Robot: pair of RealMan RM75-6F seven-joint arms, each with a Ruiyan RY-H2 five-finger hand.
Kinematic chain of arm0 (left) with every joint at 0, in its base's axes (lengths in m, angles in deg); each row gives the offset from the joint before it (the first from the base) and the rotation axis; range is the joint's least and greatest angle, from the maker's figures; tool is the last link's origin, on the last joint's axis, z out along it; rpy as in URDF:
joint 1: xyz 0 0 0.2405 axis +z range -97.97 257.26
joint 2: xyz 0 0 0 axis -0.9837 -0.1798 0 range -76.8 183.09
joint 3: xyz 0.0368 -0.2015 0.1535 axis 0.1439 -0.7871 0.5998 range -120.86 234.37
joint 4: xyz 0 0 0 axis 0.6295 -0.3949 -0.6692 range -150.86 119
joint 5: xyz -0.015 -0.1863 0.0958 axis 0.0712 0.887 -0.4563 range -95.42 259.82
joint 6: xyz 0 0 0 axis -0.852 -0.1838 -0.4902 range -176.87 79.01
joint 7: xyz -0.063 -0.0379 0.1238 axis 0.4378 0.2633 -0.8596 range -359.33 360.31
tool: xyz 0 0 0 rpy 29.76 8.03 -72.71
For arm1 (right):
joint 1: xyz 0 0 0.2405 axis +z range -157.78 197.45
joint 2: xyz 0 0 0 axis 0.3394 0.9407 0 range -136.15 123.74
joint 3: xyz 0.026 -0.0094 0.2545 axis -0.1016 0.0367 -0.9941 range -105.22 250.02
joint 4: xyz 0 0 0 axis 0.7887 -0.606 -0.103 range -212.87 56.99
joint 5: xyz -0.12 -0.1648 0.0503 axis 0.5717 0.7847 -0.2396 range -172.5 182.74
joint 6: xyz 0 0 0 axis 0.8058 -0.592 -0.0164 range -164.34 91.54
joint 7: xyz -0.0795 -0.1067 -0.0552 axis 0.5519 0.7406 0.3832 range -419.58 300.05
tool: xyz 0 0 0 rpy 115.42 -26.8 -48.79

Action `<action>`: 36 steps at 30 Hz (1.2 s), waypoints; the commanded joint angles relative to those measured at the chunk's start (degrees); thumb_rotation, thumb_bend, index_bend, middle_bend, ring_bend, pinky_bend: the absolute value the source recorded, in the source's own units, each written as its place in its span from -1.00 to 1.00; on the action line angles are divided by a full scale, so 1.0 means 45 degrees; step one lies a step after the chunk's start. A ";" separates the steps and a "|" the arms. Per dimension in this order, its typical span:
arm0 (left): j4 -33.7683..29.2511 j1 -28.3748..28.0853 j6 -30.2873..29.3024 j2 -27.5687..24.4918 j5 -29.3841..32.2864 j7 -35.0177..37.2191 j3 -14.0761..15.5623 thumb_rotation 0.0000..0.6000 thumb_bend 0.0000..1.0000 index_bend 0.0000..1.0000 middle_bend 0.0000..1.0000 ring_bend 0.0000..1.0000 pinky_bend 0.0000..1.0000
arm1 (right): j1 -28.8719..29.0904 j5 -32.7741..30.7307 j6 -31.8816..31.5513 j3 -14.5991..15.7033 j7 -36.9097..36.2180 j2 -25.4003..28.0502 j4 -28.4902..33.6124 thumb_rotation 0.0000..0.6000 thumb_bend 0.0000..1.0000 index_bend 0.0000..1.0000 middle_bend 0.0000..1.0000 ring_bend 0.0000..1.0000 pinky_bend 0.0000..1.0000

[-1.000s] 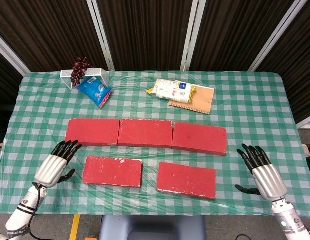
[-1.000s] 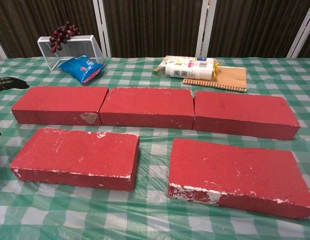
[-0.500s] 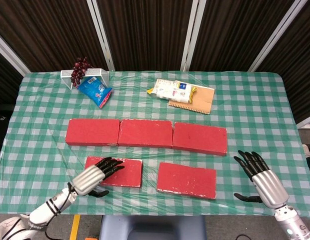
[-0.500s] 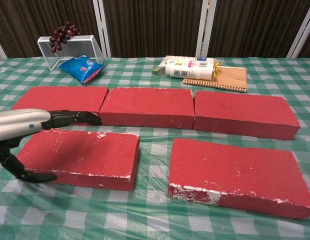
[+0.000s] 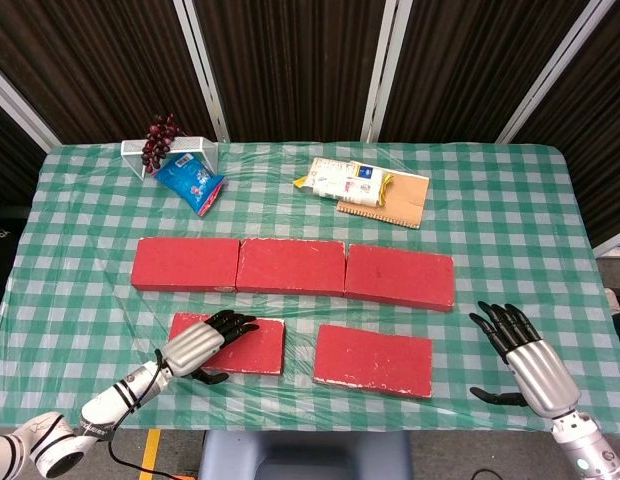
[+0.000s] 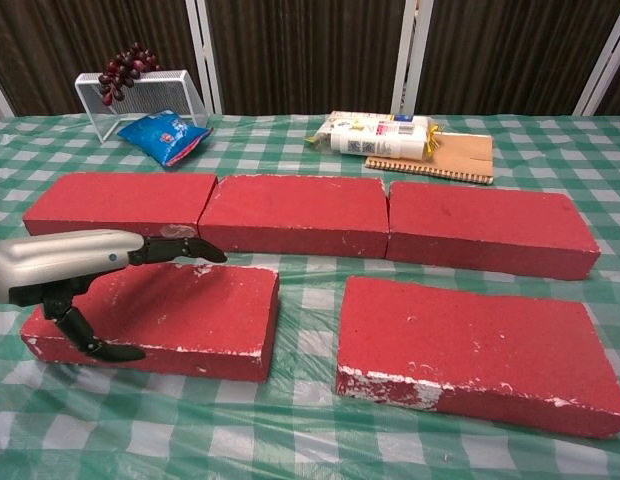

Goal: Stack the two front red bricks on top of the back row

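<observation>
Three red bricks form the back row (image 5: 291,267) (image 6: 295,212), laid end to end across the middle of the table. In front of it lie the front left brick (image 5: 248,345) (image 6: 185,310) and the front right brick (image 5: 373,360) (image 6: 470,340). My left hand (image 5: 195,345) (image 6: 70,265) reaches over the near left end of the front left brick. Its fingers stretch across the top face and its thumb hangs by the front edge, without a firm hold. My right hand (image 5: 525,360) stays open with spread fingers, right of the front right brick and apart from it. The chest view does not show it.
At the back left stand a white wire basket (image 5: 185,150) (image 6: 155,95) with dark grapes and a blue snack bag (image 5: 190,183) (image 6: 165,133). A white packet (image 5: 340,180) (image 6: 380,132) lies on a brown notebook (image 5: 395,200) (image 6: 460,155) at the back centre. The table's front edge is close to both hands.
My left hand swung in from the left side of the table and now lies over the front left brick. My right hand drifted slightly toward the front edge. No brick has moved.
</observation>
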 commanded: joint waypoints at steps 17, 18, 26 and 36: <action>0.1231 -0.0496 0.0244 0.0282 0.0211 0.1302 0.0482 1.00 -0.45 -1.00 -1.00 -1.00 -1.00 | -0.0027 -0.0200 0.0105 -0.0083 0.0200 -0.0024 0.0099 0.81 -0.82 -1.00 -1.00 -1.00 -1.00; 0.1260 -0.0524 0.0273 0.0282 0.0221 0.1336 0.0508 1.00 -0.45 -1.00 -1.00 -1.00 -1.00 | -0.0024 -0.0207 0.0122 -0.0085 0.0214 -0.0028 0.0098 0.81 -0.82 -1.00 -1.00 -1.00 -1.00; 0.1518 -0.0699 0.0595 0.0321 0.0475 0.1429 0.0570 1.00 -0.47 -1.00 -1.00 -1.00 -0.82 | 0.0004 -0.0284 0.0249 -0.0114 0.0320 -0.0072 0.0121 0.81 -0.82 -1.00 -1.00 -1.00 -1.00; 0.1918 -0.0636 -0.0363 0.0433 0.0204 0.1871 0.0499 1.00 -0.44 -1.00 -0.24 -0.19 0.48 | 0.0024 -0.0407 0.0361 -0.0164 0.0408 -0.0110 0.0144 0.81 -0.81 -1.00 -1.00 -1.00 -1.00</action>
